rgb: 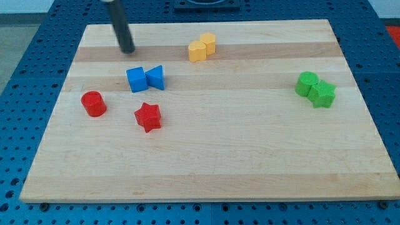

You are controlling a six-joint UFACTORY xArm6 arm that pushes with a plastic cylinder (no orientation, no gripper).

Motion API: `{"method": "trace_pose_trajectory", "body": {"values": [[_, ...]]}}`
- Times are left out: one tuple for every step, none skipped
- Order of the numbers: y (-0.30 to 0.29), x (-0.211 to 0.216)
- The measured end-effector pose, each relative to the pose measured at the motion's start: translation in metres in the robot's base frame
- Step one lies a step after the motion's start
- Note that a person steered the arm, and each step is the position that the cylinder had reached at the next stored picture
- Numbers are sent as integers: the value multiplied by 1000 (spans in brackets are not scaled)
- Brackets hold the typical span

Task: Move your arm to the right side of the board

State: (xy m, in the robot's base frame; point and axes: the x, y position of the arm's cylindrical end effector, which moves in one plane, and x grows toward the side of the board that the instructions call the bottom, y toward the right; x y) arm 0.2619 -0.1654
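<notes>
My tip rests on the wooden board near its top left, just above the blue cube and clear of it. A blue triangular block touches the cube's right side. A red cylinder and a red star lie lower on the left. Two yellow blocks sit together at the top centre, to the right of the tip. A green cylinder and a green star-like block sit together at the right side.
The board lies on a blue perforated table that shows all around its edges.
</notes>
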Motion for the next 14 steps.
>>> {"method": "trace_pose_trajectory", "body": {"values": [[68,-32],[131,-53],[175,-56],[266,-60],[369,-47],[487,-4],[511,15],[510,17],[510,67],[510,120],[510,131],[493,157],[461,178],[461,178]]}}
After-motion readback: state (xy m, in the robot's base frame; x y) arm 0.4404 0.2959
